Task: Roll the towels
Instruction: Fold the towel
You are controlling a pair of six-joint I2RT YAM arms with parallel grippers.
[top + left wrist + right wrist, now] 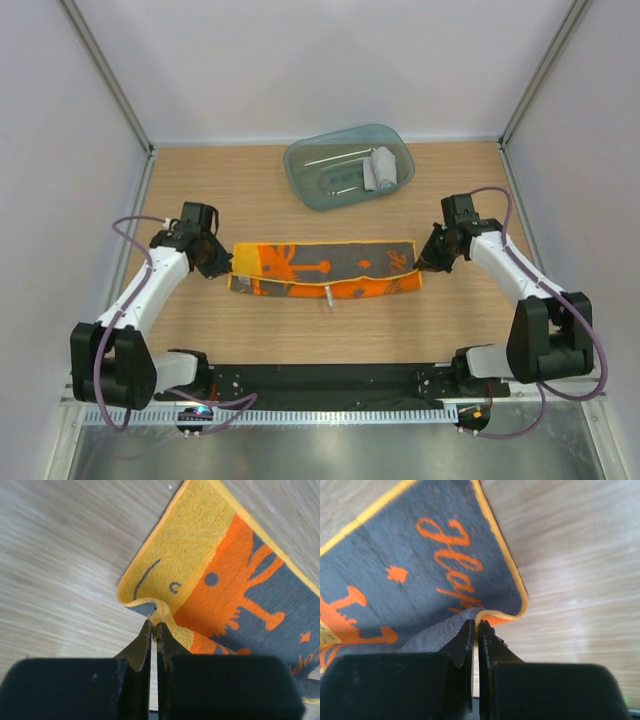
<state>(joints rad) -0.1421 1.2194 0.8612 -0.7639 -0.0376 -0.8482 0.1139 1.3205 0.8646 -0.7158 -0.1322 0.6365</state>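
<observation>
Wooden desk (pixel 200 330): orange-print towel (pixel 325 270) lies just on my side of the teal tray (pixel 300 185), long axis left-right. Left end effector (pixel 218 262) pinches its left end, right end effector (pixel 430 258) its right; equally near.

The place looks like a lab robot cell. Plain white panels (pixel 330 60) on metal frame posts (pixel 105 70) stand beyond and outboard of the left gripper (pixel 228 268) and right gripper (pixel 424 262). A wood-grain tabletop (pixel 250 330) lies beneath them. A black mounting rail (pixel 320 380) and purple cables (pixel 125 228) sit on their near side.
</observation>
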